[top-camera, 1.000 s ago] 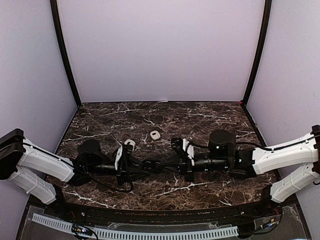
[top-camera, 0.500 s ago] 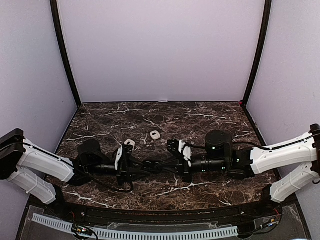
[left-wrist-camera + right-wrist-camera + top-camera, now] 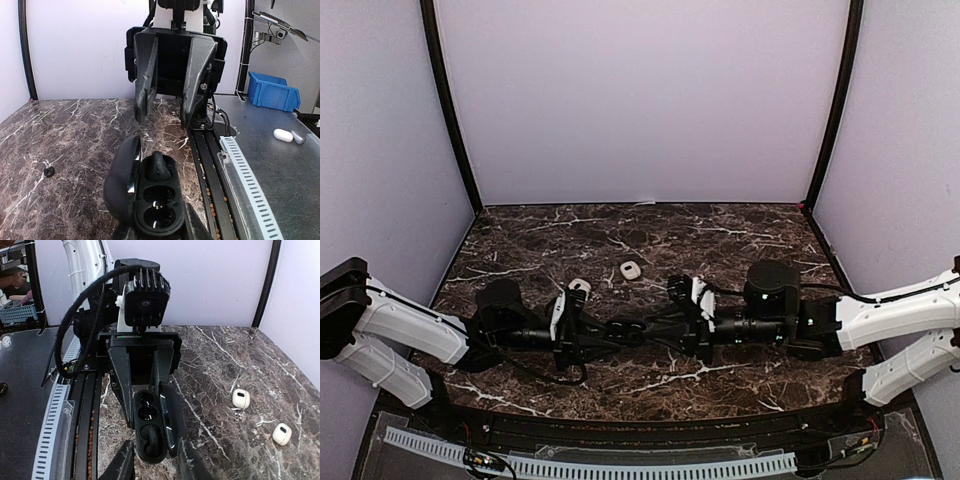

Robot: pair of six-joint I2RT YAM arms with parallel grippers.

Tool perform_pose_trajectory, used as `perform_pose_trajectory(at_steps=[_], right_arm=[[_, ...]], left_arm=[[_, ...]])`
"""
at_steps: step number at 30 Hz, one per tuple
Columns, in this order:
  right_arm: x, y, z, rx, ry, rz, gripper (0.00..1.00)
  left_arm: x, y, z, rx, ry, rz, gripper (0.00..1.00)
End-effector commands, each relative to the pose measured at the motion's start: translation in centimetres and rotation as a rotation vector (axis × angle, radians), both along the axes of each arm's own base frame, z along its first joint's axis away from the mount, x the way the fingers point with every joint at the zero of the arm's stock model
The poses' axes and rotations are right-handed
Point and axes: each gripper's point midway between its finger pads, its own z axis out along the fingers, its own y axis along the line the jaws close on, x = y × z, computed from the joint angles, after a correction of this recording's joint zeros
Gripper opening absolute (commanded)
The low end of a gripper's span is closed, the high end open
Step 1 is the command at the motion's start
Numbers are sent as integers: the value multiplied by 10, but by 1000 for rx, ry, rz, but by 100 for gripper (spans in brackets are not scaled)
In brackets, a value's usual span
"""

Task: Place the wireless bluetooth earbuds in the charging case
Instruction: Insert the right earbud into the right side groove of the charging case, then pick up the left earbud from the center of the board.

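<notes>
**Black case pinched, one bud in, right claw spread**

Black case point(image 3: 145, 200) is pinched in the left claw point(image 3: 146, 405). It lies open, wells up, with the lid point(image 3: 122, 175) standing at the 9 o'clock side in the left wrist view. The right claw point(image 3: 164, 119) faces it head-on with its fingers spread and nothing between them.

Risks, as I judge them:
- The seated bud point(image 3: 159, 167) stands proud of its well and may not be fully down. A brush from a right finger, or a jolt to the case, could tip it out.
- The lid stands close beside the wells. A finger coming in off-line could knock it or fold it over the empty well point(image 3: 157, 216).
- Pushing down off-centre could twist the case in the left pinch.
- The loose bud point(image 3: 48, 171) is tiny and dark on the dark marble tabletop point(image 3: 720, 240). It will be hard to pinch and likely to skid or roll away.

Where the buds are:
- The seated bud is in the well nearest the right claw. In the left wrist view it is at 6 o'clock from the fingertips, near them and on the line of the gap, but not touching.
- The loose bud lies on the marble at 9 o'clock from the case in the same view, well apart from both claws. I can't make it out from the top camera.
- One white case point(image 3: 241, 398) and a second white case point(image 3: 281, 434) sit at 3 to 4 o'clock in the right wrist view. Neither is touched.
</notes>
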Motion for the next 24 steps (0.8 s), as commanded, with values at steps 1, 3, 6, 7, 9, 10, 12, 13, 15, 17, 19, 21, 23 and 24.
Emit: perform_pose_trajectory(at_steps=[1, 3, 6, 7, 9, 10, 12, 13, 15, 17, 19, 21, 23, 24], right_arm=[[1, -8, 25, 97, -18, -34, 31], [3, -12, 28, 106, -12, -50, 34], [7, -18, 28, 115, -1, -78, 41], [9, -20, 27, 116, 4, -88, 45], [15, -24, 26, 120, 25, -113, 54], [18, -26, 24, 117, 41, -120, 59], [25, -29, 20, 112, 68, -136, 74], [29, -30, 19, 116, 85, -150, 86], [36, -35, 17, 126, 104, -173, 93], [42, -39, 18, 140, 115, -206, 98], [51, -45, 17, 147, 126, -248, 99], [62, -52, 16, 153, 138, -305, 99], [76, -59, 14, 152, 156, -379, 99], [84, -63, 12, 151, 174, -428, 99]], left_arm=[[-4, 2, 9, -34, -25, -10, 16], [-5, 2, 9, -34, -23, -10, 16], [-5, 3, 8, -35, -23, -9, 16], [-5, 3, 8, -35, -22, -8, 16], [-5, 4, 8, -35, -17, -6, 16], [-5, 4, 8, -35, -16, -5, 16], [-5, 4, 7, -36, -13, -6, 16], [-6, 5, 7, -36, -11, -5, 16], [-6, 5, 7, -36, -6, -4, 16], [-6, 6, 7, -38, -3, -1, 16], [-6, 6, 6, -37, 3, 0, 16], [-6, 6, 6, -39, 5, 2, 16], [-6, 7, 7, -48, 4, 5, 16], [-6, 8, 7, -50, 6, 7, 16]])
